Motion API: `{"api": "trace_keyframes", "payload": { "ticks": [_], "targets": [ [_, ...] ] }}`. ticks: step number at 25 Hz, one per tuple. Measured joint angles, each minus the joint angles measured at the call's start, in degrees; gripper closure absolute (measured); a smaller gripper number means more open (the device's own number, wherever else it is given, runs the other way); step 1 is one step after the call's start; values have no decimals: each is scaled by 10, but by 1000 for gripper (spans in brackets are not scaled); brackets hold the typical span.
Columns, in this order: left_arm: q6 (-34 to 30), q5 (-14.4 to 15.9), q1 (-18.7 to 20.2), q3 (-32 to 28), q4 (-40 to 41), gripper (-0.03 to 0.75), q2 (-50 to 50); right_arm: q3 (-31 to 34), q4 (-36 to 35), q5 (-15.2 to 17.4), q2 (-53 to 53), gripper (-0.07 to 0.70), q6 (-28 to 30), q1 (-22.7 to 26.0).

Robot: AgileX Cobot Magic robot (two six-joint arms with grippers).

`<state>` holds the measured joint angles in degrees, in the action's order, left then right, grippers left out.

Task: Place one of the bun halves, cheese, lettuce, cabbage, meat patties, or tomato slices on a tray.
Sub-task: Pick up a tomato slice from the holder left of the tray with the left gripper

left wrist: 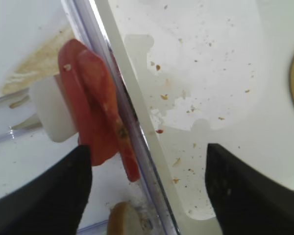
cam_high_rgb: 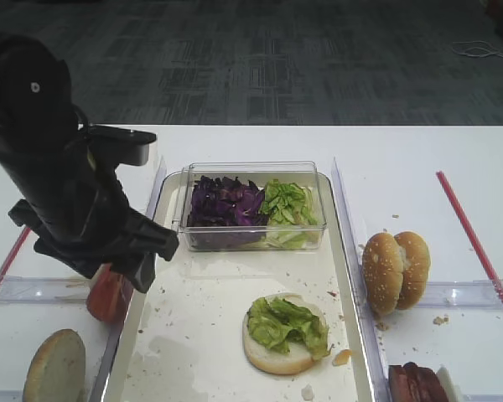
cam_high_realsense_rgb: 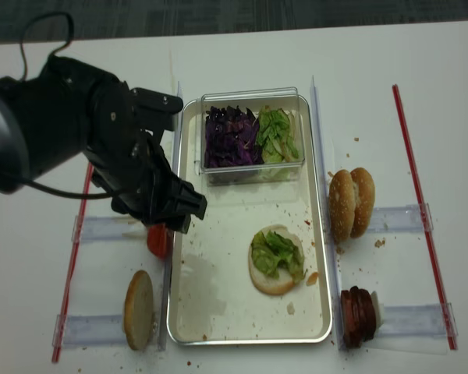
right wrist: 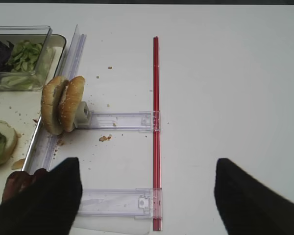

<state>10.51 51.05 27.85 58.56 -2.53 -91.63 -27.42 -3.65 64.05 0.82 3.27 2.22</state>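
red tomato slices (left wrist: 95,110), crumb-speckled white tray (cam_high_rgb: 210,335)

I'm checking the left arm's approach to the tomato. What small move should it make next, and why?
Probably ease the left gripper down and shift it so the tomato slices sit between its open fingers. The slices stand on edge just outside the tray rim, nearer one finger, and nothing is gripped yet.

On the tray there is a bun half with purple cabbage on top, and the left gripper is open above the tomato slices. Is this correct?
Not quite. The bun half on the tray carries green lettuce, not purple cabbage; the exterior high view shows this. The rest holds: the left gripper is open above the tomato slices.
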Motion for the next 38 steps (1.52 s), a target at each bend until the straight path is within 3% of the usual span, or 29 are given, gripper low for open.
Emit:
{"api": "trace_keyframes", "payload": {
  "ticks": [7,20,38],
  "targets": [
    [0,-23,0,0,4,288,-48,0,0,0,0,41,0,0],
    [1,-41,-1,2,25,312,-73,0,0,0,0,41,0,0],
    [25,-44,-3,4,67,646,-78,0,0,0,0,41,0,0]
  ]
}}
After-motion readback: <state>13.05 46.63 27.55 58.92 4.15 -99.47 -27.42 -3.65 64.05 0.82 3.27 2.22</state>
